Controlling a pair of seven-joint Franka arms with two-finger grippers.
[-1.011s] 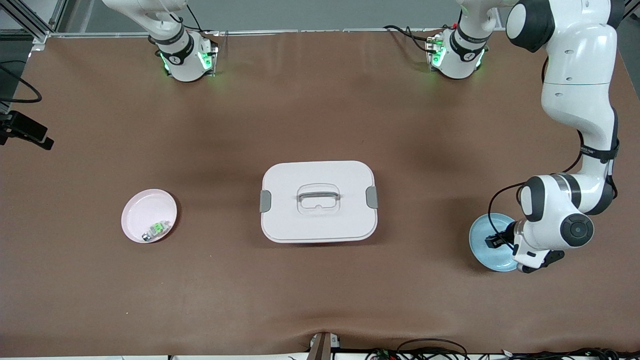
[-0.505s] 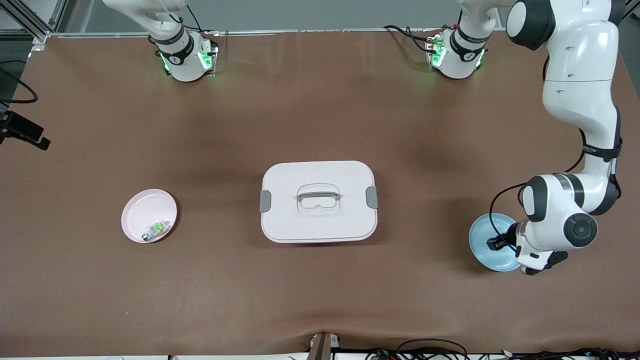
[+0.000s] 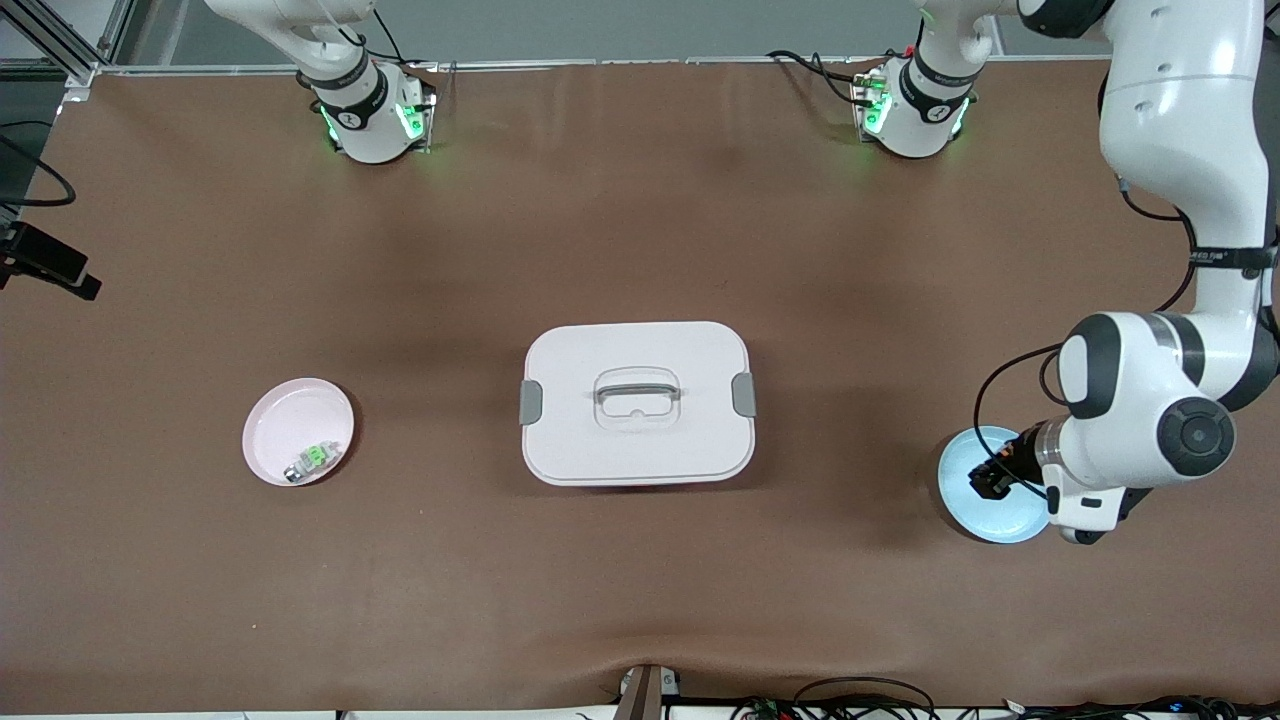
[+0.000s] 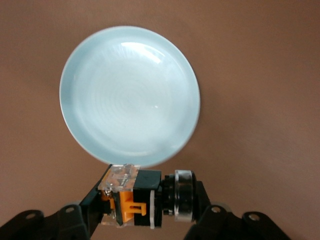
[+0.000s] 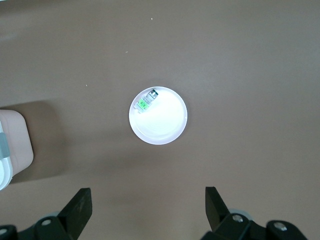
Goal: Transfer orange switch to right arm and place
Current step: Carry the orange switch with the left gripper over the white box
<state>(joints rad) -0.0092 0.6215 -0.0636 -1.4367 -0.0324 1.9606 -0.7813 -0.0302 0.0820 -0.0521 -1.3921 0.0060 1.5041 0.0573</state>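
Orange switch [image 4: 142,199], a stubby black-and-orange part with a clear end block and a round ringed cap, lies crosswise between the clenched fingers of the left arm's black two-finger gripper [image 4: 150,207], its long axis level, above the rim of the round pale-blue plate [image 3: 985,523]. Since a second ago the left arm has lifted, carrying it off the plate. The right arm's black gripper [image 5: 147,205] waits with jaws spread wide, high over the round pink dish [image 5: 162,127] holding a small green-and-silver part [image 5: 146,102].

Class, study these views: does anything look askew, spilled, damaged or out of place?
Nothing stands out. The left gripper holds the orange switch over the blue plate, the green-and-silver part lies in the pink plate, and the lidded box sits closed. The right gripper waits open above the pink plate.
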